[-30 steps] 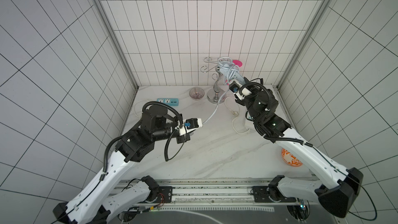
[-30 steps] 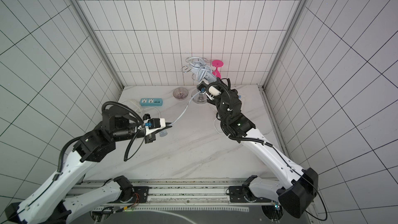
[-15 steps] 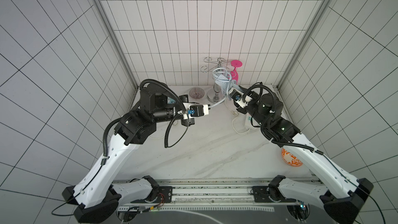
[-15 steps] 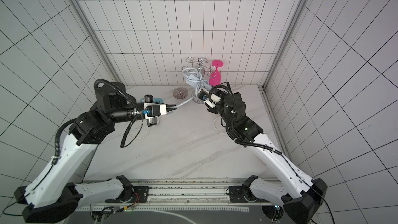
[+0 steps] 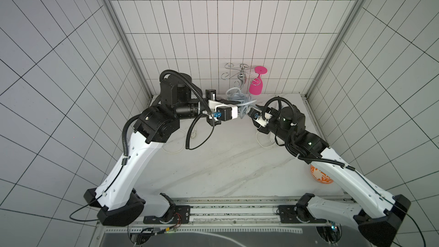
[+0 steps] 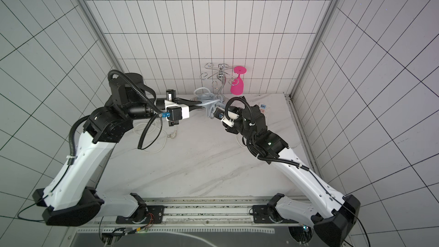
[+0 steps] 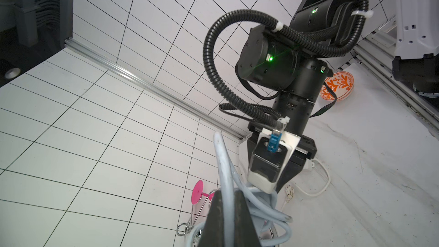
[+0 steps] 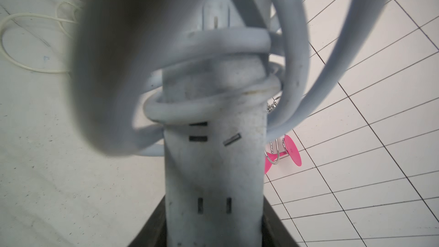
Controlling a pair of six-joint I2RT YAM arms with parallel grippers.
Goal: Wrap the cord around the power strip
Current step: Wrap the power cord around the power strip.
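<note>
The pale grey-blue power strip (image 8: 213,174) is held up off the table at the back, with my right gripper (image 8: 215,234) shut on its end. The matching cord (image 8: 213,41) lies around it in a few coils, and loose loops hang beside them. In both top views those loops (image 5: 234,95) (image 6: 206,98) bunch up between the two grippers. My left gripper (image 7: 229,224) is shut on a stretch of the cord (image 7: 223,162), right next to the strip. The left gripper (image 5: 237,102) and the right gripper (image 5: 249,111) almost meet. The plug is hidden.
A chrome glass rack (image 5: 241,77) with a hanging pink wine glass (image 5: 256,86) stands just behind the grippers. White cords (image 5: 173,148) (image 5: 263,142) lie on the marble table under the arms. A white strip (image 6: 263,108) lies at the back right, an orange patterned bowl (image 5: 319,177) at the front right.
My left arm has risen and swung back and to the right, carrying the cord up to the strip. My right gripper has moved the strip slightly forward and left.
</note>
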